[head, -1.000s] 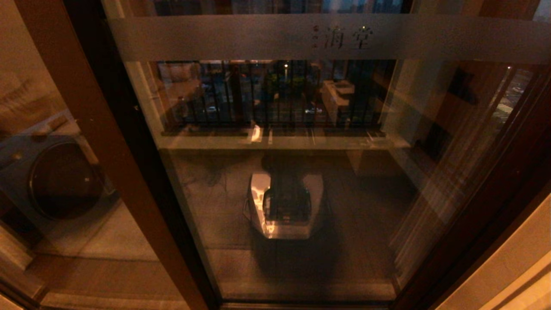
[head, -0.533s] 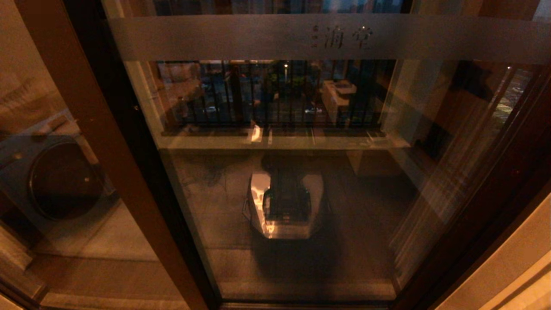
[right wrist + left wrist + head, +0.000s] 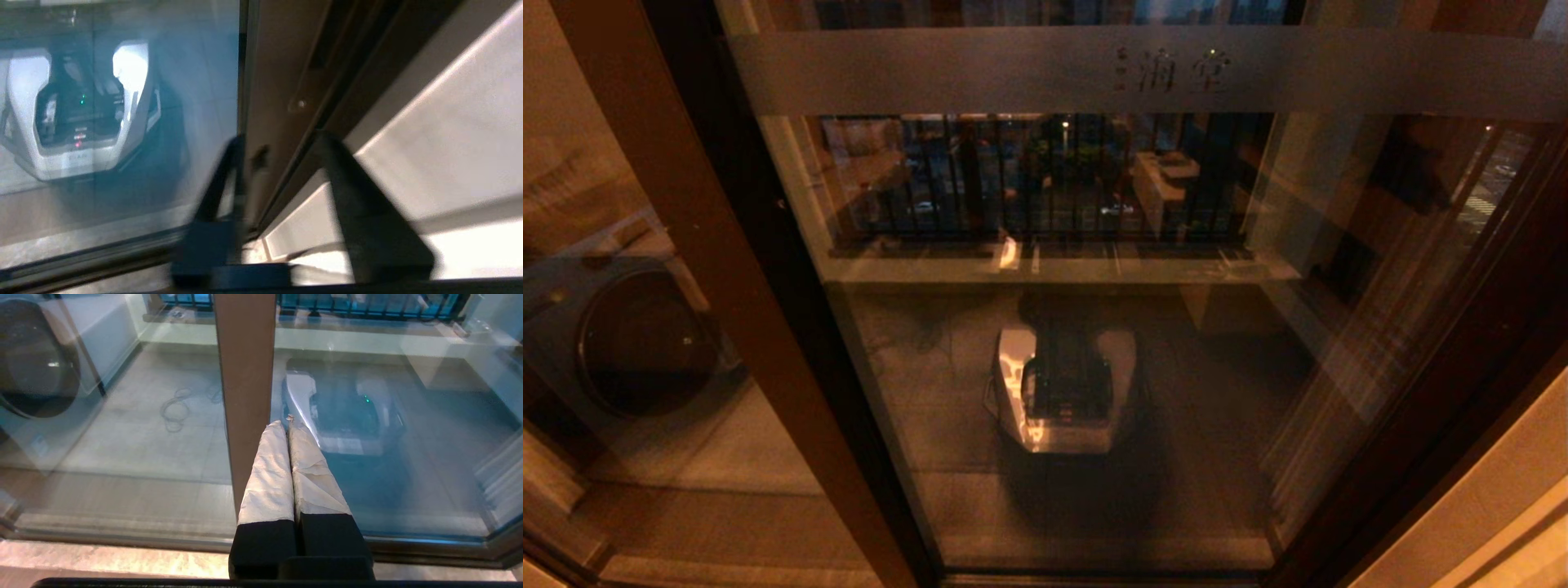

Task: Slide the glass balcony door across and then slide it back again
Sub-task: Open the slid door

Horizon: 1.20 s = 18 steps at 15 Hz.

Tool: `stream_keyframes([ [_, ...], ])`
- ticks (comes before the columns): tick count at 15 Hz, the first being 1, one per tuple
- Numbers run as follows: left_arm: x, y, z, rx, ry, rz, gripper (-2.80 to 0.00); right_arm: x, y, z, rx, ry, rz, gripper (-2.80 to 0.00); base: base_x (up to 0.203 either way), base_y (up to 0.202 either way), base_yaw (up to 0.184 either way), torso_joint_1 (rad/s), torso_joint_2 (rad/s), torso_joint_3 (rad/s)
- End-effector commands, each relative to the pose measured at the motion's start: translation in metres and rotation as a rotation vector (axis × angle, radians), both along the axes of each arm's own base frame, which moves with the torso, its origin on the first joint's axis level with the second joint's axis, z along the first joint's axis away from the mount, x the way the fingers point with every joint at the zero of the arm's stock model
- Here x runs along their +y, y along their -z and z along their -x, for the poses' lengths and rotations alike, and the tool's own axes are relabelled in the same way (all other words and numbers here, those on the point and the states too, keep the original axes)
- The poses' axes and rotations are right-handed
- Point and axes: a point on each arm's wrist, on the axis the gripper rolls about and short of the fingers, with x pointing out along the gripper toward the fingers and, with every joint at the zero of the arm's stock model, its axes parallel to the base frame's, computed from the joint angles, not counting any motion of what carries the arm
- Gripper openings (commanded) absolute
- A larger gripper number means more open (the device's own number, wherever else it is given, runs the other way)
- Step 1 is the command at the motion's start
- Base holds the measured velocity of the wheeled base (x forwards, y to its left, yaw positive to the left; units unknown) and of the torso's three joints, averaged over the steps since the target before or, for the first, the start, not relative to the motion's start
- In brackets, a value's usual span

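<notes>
Beyond the glass lies a tiled balcony floor with a dark metal railing along its far edge. At far left, behind the fixed glass panel, stands a washing machine with a round dark porthole. Right of it a smooth reddish-brown vertical stile slants down the head view. The left gripper reaches toward this stile in its wrist view, its two fingers pressed together and wrapped in crinkled white tape above black bases, the tips just beside the stile's right edge; whether they touch it cannot be told. The glass balcony door fills the middle of the scene, a tall clear pane with a frosted horizontal band carrying Chinese characters near the top. A glossy white and black robot base is mirrored in the pane. At right, the door's dark brown stile meets a pale wall. The right gripper is there, its blurred black fingers spread apart to either side of that stile.
</notes>
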Motion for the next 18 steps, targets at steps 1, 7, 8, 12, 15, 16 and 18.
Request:
stream_keyframes([
  [1,0.000,0.000,0.000,-0.001,0.000,0.001,-2.80,-0.006,0.003,-0.009,0.007,-0.002,-0.004,0.00,0.000,0.000,0.000,0.000,0.00,0.000],
  [7,0.000,0.000,0.000,-0.001,0.000,0.000,-2.80,-0.032,0.014,-0.041,-0.067,-0.050,-0.073,0.00,0.000,0.000,0.000,0.000,0.00,0.000],
  [8,0.000,0.000,0.000,-0.001,0.000,0.000,-2.80,-0.032,0.015,-0.044,-0.068,-0.067,-0.085,0.00,0.000,0.000,0.000,0.000,0.00,0.000],
  [12,0.000,0.000,0.000,-0.001,0.000,0.000,-2.80,-0.028,0.016,-0.048,-0.067,-0.087,-0.093,0.00,0.000,0.000,0.000,0.000,0.00,0.000],
  [15,0.000,0.000,0.000,-0.001,0.000,0.001,-2.80,-0.030,0.018,-0.051,-0.064,-0.087,-0.097,0.00,0.000,0.000,0.000,0.000,0.00,0.000],
  [16,0.000,0.000,0.000,-0.001,0.000,0.000,-2.80,-0.031,0.018,-0.053,-0.064,-0.090,-0.098,0.00,0.000,0.000,0.000,0.000,0.00,0.000],
  [18,0.000,0.000,0.000,-0.001,0.000,0.000,-2.80,-0.034,0.021,-0.057,-0.061,-0.097,-0.108,0.00,0.000,0.000,0.000,0.000,0.00,0.000],
])
